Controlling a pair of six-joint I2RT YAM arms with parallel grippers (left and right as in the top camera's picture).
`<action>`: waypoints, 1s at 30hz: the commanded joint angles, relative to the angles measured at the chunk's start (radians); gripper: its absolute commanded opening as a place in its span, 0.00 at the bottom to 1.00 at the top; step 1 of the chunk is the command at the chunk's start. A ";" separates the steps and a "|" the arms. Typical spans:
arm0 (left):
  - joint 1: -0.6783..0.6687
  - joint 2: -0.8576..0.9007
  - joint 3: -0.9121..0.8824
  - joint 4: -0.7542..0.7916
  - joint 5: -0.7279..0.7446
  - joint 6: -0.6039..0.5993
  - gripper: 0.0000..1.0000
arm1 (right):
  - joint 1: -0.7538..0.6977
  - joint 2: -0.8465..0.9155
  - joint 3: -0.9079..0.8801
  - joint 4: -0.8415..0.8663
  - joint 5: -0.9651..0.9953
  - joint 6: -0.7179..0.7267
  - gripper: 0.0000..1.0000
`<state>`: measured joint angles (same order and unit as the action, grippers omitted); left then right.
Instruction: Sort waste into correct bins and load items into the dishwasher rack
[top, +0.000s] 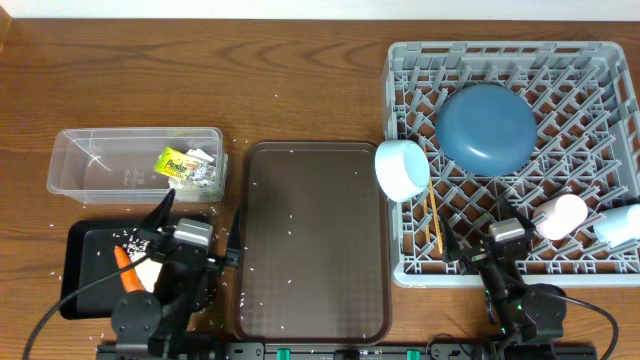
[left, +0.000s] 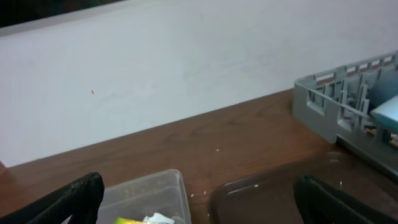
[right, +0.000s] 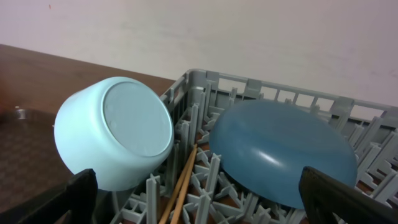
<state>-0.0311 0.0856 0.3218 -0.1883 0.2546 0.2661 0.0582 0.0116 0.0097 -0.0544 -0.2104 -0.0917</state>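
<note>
Left pincer (left: 199, 183) hovering wide open, gripping nothing, above the bench (top: 200, 70) at near left, between black tray (top: 85, 245) and brown serving tray (top: 310, 300). Right pincer (right: 198, 177) gaping too, empty, at near edge of rack (top: 500, 48). Blue plate (top: 486, 128), white bowl (top: 402, 168), chopsticks (top: 434, 218), white-pink cup (top: 560, 216), light-blue cup (top: 620, 226) sitting in rack. Wrapper (top: 178, 162) lying in clear tub (top: 90, 165) at far left; carrot (top: 127, 268) resting in black tray.

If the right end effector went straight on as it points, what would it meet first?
Likely the chopsticks in the rack, between bowl and plate; depth is unclear.
</note>
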 joint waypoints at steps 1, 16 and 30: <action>-0.007 -0.055 -0.055 0.027 -0.010 0.010 0.98 | -0.027 -0.006 -0.005 0.002 -0.004 -0.011 0.99; -0.021 -0.084 -0.290 0.240 -0.005 -0.006 0.98 | -0.027 -0.006 -0.005 0.002 -0.004 -0.011 0.99; -0.027 -0.084 -0.318 0.227 -0.005 -0.005 0.98 | -0.027 -0.006 -0.005 0.002 -0.004 -0.011 0.99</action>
<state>-0.0544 0.0105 0.0078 0.0338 0.2550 0.2653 0.0582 0.0116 0.0097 -0.0544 -0.2104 -0.0917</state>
